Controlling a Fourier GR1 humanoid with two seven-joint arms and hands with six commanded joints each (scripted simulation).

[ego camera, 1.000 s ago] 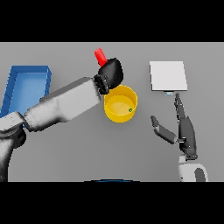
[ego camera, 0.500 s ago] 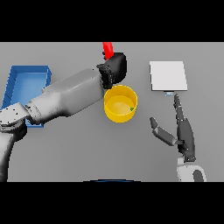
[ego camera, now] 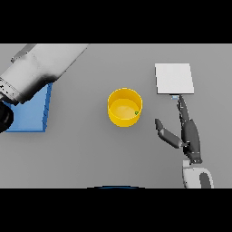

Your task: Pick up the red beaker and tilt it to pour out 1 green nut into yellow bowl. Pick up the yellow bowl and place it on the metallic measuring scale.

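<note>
- Grey desk [ego camera: 90, 154] is filling the whole frame, flat and plain.
- Near the middle of the frame a yellow bowl [ego camera: 124, 107] is sitting upright on the desk, with a small green nut [ego camera: 136, 113] lying inside it against the right part of the wall.
- Up and to the right of the bowl, well apart from it, a pale square scale [ego camera: 174, 78] is lying flat on the desk.
- At the left edge a blue tray [ego camera: 31, 113] is resting on the desk, partly covered by the left arm [ego camera: 41, 68].
- That white and grey arm is crossing the upper left corner of the frame; its hand is lying outside the frame, so nothing can be said of its fingers.
- The red beaker is not showing anywhere in the frame.
- In the lower right the right hand [ego camera: 189, 133] is hovering over the desk with its fingers straight and pointing up toward the scale, the thumb spread out to the left, and it is holding nothing.
- Its fingertips are ending just below the scale's lower edge.
</note>
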